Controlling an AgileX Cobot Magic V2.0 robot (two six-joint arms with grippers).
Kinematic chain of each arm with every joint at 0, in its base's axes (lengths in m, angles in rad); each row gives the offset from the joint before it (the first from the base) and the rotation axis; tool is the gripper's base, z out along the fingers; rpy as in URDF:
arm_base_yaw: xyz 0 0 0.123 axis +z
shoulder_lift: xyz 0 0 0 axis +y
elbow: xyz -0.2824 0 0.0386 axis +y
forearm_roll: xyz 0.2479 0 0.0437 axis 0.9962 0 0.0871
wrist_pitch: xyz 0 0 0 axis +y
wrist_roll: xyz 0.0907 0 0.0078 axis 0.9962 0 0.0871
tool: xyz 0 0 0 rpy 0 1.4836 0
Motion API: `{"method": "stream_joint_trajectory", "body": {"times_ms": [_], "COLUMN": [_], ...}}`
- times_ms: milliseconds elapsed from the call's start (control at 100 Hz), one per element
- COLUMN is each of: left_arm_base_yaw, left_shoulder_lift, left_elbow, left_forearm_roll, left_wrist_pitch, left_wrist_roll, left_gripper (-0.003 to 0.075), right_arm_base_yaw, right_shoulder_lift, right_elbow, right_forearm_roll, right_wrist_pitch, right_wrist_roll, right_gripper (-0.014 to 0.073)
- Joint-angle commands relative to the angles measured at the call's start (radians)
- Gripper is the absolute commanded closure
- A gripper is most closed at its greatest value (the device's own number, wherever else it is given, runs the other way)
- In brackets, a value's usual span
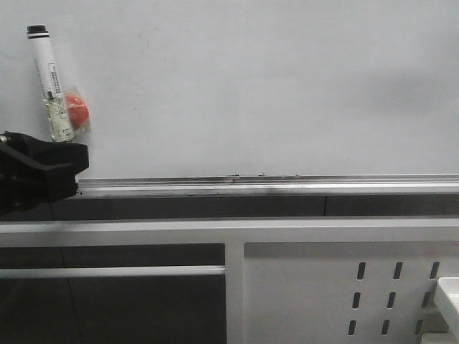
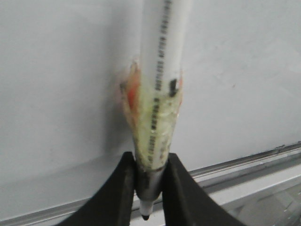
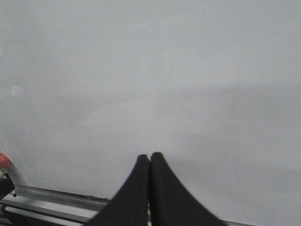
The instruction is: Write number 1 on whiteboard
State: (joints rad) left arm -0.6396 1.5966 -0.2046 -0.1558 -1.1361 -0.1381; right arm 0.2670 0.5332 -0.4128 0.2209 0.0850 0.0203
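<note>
Left gripper (image 2: 149, 181) clamping marker (image 2: 160, 94) (tilted), whiteboard (image 1: 272, 86) bare

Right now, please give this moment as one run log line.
left gripper: shut on marker | right gripper: shut, empty | whiteboard: no number 1 visible | marker: beside board

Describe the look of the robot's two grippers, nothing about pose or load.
The left gripper has matte black fingers that curve and taper toward the tips, on a blocky black body in the front view. The right gripper has matching smooth black tapered fingers. No cables or markings show.
</note>
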Motion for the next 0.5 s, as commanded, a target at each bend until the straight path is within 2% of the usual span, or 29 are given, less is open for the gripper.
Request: {"method": "stream_joint_trajectory", "body": {"times_ms": [0,70,190,320,390,490], "left_arm_base_yaw": [-0.008,-0.008,-0.008,-0.008,-0.008,-0.008], "left_shoulder_lift": [-0.020,-0.020,-0.020,-0.020,-0.020,-0.022], "left_elbow": [0.003,0.018,0.025,0.014,0.004,-0.017], "left_forearm_roll": [0.065,0.139,0.308,0.434,0.481,0.600], "left_wrist_pitch": [-0.224,-0.224,-0.211,-0.146,-0.088,-0.034], "left_wrist_roll": [-0.006,-0.004,-0.002,-0.002,-0.002,-0.002], "left_gripper": [0.0740,0.0740,0.0740,0.0740,0.0740,0.0740], "right_arm_base_yaw": [0.008,0.031,0.127,0.253,0.329,0.435], "right_shoulder_lift": [0.009,0.015,0.039,0.102,0.158,0.259], "right_elbow": [-0.048,-0.078,-0.159,-0.246,-0.280,-0.297], "right_forearm_roll": [-0.011,-0.057,-0.053,-0.053,-0.053,-0.056], "right_wrist_pitch": [-0.009,0.112,0.279,0.347,0.371,0.371], "right_wrist_roll": [-0.013,-0.064,-0.313,-0.372,-0.379,-0.382], "right_gripper": [0.0664,0.0664,0.0663,0.0645,0.0565,0.0377]}}
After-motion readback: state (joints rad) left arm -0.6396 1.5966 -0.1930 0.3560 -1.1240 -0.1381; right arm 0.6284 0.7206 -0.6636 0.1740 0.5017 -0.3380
